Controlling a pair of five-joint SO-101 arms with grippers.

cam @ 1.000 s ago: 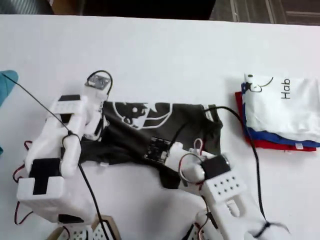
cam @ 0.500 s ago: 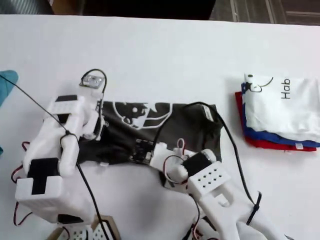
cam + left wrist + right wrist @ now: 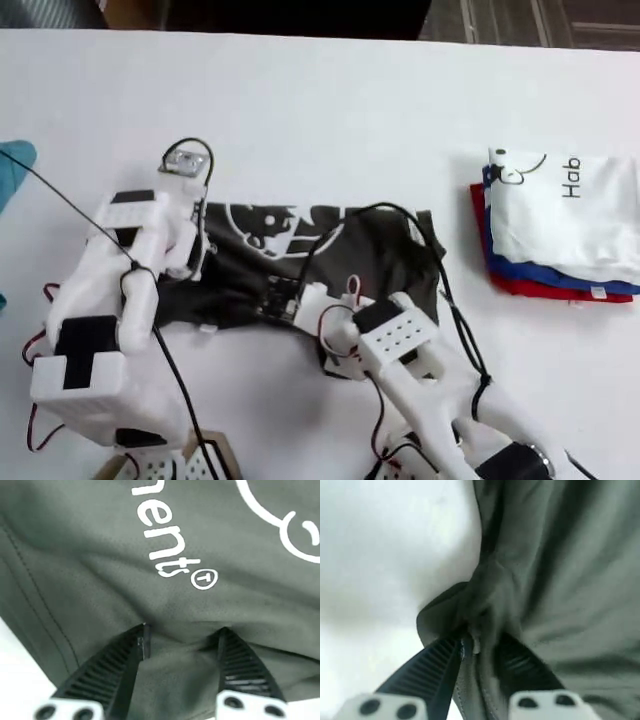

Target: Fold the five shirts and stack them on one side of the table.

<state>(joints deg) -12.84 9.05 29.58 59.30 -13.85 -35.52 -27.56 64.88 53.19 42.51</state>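
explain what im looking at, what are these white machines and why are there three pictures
These are two small white robot arms, the left arm and the right arm, at a white table, set to fold shirts. The wide picture looks down from a fixed camera. The other two come from a camera on each arm's wrist, looking along its claw. A dark shirt with white print lies in the middle. The left claw is open, its tips resting on that shirt near the print. The right claw is shut on a bunched edge of the same shirt. Off to the right sits a stack of folded shirts: white on top, blue and red beneath.
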